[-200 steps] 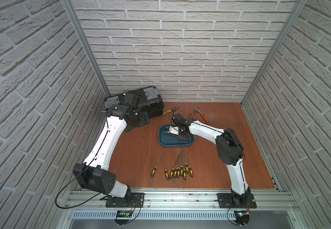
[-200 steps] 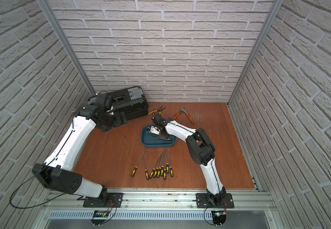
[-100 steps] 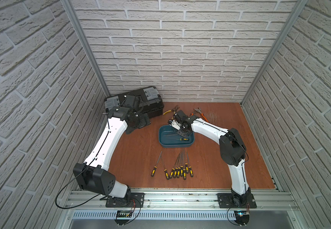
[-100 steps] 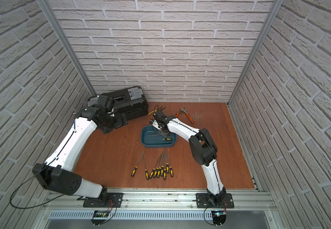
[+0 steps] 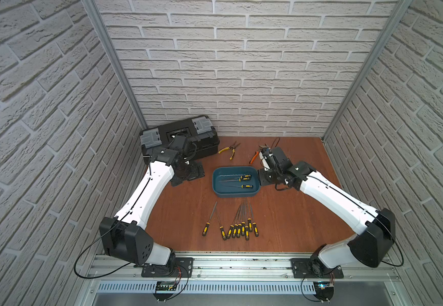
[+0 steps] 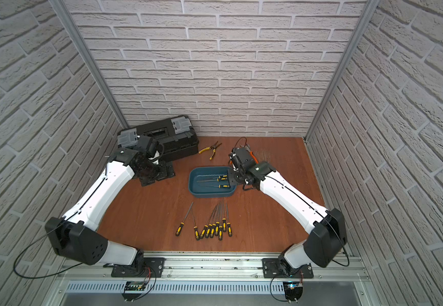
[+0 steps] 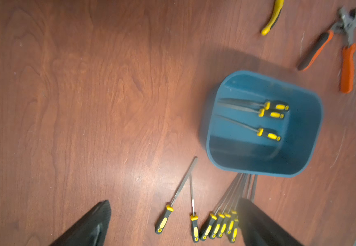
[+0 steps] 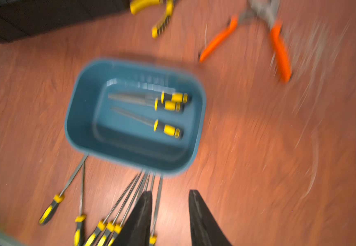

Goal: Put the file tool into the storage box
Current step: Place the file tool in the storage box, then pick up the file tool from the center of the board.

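Because the yellow-handled steel files (image 5: 238, 229) lie fanned and crowded near the teal plastic storage box (image 5: 214, 182), the right gripper (image 8: 170, 192), part-spread and empty, might pinch two.

Three files (image 5: 246, 186) lie in one storage box (image 5: 235, 195) beside the right claw (image 8: 169, 192). Roughly nine loose files (image 5: 238, 229) lie before it. Two pliers (image 5: 229, 150) and one toolbox (image 5: 204, 144) lie beyond it.

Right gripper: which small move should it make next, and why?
Probably it should swing toward the row of files on the table in front of the storage box and come down over the nearest one. The right gripper is open and empty beside the box, three files already lie inside, and many wait outside.
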Available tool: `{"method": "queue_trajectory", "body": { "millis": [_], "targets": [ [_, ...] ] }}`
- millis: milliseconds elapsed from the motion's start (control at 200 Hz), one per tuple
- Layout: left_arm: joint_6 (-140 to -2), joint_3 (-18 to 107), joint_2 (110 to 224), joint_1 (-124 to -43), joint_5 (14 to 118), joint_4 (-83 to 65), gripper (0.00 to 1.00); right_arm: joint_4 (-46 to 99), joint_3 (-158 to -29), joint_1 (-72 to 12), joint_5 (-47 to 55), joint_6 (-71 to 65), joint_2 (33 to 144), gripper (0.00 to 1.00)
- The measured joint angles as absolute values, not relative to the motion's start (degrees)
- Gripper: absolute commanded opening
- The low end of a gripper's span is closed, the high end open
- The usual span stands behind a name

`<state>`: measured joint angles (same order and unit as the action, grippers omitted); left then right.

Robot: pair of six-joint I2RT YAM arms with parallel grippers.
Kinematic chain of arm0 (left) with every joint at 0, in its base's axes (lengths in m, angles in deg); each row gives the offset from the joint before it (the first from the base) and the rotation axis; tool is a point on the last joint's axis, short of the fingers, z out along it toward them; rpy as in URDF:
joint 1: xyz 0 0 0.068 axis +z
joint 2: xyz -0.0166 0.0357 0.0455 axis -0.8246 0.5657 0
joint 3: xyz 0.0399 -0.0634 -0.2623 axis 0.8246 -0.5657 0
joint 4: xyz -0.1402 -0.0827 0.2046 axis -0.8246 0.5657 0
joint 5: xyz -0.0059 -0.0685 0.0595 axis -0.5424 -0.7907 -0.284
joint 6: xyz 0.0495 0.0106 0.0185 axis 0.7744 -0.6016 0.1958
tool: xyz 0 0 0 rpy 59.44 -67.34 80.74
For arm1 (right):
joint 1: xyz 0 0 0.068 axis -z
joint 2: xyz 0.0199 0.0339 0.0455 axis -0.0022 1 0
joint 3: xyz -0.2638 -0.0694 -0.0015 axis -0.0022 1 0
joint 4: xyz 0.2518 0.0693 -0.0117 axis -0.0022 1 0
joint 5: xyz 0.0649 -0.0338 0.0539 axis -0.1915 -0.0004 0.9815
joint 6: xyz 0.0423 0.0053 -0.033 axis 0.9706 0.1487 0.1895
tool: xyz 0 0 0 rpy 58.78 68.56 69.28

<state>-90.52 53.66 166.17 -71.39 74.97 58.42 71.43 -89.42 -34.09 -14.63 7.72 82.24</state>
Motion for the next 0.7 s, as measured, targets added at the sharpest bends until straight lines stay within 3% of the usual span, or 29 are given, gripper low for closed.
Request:
{"method": "queue_trajectory", "body": {
  "millis": [215, 430, 700],
  "targets": [
    [-90.28, 44.59, 164.88, -72.26, 71.38, 52.91, 0.98, 71.89, -73.68, -42.44, -14.37, 23.04, 74.66, 0.37],
    [-90.46, 41.49, 164.97, -72.94, 68.63, 48.89, 0.98, 69.77, -65.40, -45.06, -13.25, 30.73, 72.03, 0.41],
    [-89.30, 42.28, 165.05, -73.24, 68.74, 48.08, 0.98, 68.39, -69.44, -49.72, -10.67, 31.19, 85.87, 0.41]
  ]
}}
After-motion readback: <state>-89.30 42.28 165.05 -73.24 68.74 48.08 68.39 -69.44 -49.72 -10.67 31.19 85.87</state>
